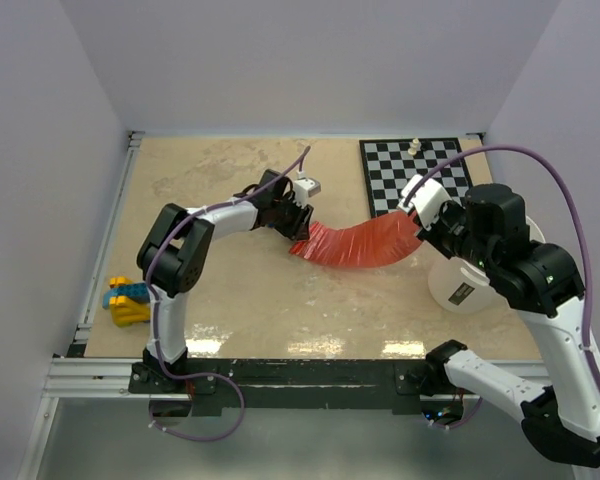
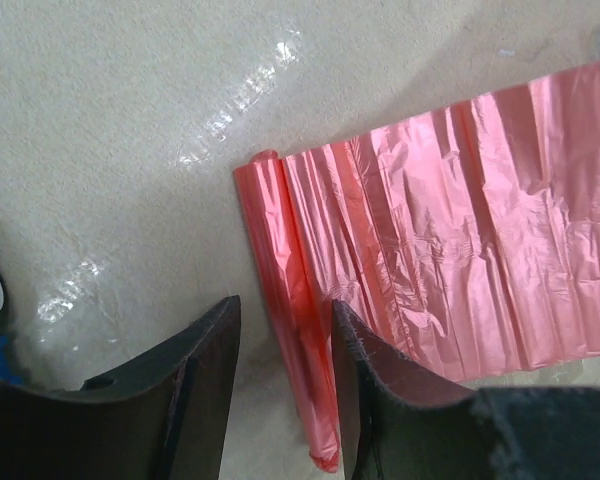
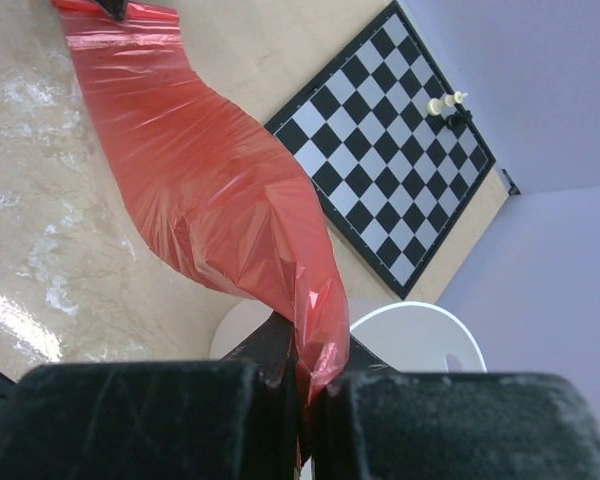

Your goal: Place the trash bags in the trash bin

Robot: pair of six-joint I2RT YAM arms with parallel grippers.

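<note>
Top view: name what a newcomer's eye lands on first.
A long red plastic bag stretches across mid-table, pinched at one end by the right fingers, its rolled end lying between the left fingers. A white bucket is partly hidden by the right arm, a chessboard at the far right.

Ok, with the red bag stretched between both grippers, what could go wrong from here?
The right gripper pinches only a thin edge of the trash bag; the film might slip or tear. The left gripper stands astride the rolled end, unclamped, so that end may drag. The trash bin sits close under the right arm and might get knocked.
</note>
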